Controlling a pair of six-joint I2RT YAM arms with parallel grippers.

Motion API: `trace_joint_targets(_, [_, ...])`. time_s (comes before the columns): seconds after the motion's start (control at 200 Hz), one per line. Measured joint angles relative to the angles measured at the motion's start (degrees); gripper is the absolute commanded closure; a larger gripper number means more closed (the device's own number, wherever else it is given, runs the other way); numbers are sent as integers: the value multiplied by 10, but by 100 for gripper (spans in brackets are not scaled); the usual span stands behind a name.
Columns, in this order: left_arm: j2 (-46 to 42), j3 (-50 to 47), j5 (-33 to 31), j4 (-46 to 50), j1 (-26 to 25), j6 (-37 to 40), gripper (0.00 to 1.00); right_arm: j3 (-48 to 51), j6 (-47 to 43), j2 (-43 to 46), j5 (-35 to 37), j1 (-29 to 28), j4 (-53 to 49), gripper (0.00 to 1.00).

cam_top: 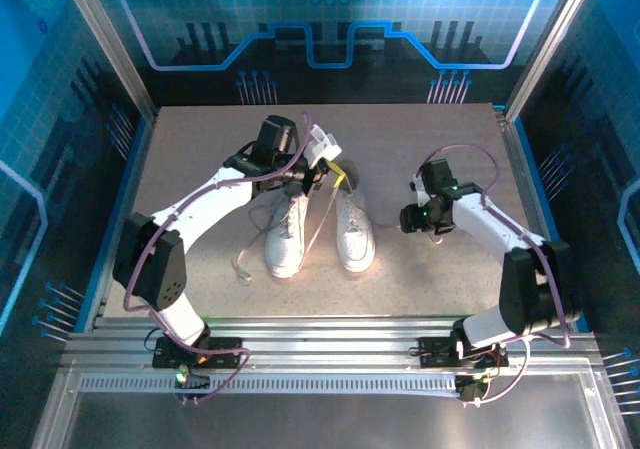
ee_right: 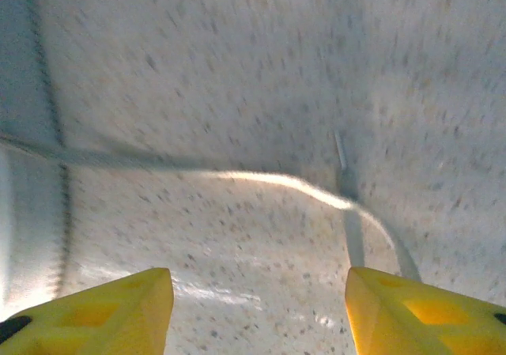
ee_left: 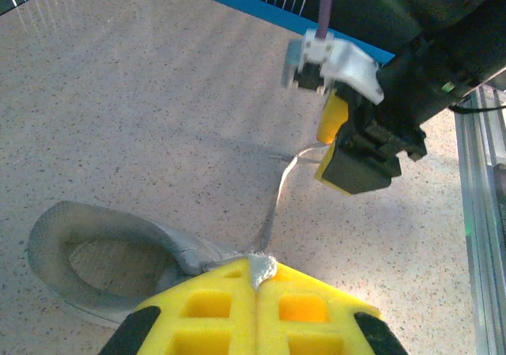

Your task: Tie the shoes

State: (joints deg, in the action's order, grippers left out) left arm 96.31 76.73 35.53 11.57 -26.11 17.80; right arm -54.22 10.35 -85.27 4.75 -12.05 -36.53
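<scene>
Two shoes (cam_top: pixel 318 231) sit side by side on the worktop (cam_top: pixel 440 269); the left claw (ee_left: pixel 258 282) pinches a lace (ee_left: pixel 277 205), and the right claw (ee_right: pixel 257 304) hangs with fingers apart.

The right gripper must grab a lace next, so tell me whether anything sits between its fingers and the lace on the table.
Nothing visible does. The right gripper stands open over the table, and the lace lies uncovered ahead of its fingers.

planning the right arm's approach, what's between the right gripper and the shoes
A white lace lying across the tabletop, in the right wrist view.
</scene>
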Motion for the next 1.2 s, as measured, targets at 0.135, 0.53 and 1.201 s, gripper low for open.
trace_joint_targets(0.135, [2, 0, -2, 0, 0, -10, 100, -2, 0, -48, 11, 1, -25, 40])
trace_joint_targets(0.53, [2, 3, -10, 4, 0, -29, 100, -29, -1, -80, 64, 20, -61, 41])
trace_joint_targets(1.201, [60, 76, -14, 23, -26, -44, 100, -33, 0, -125, 7, 110, -37, 98])
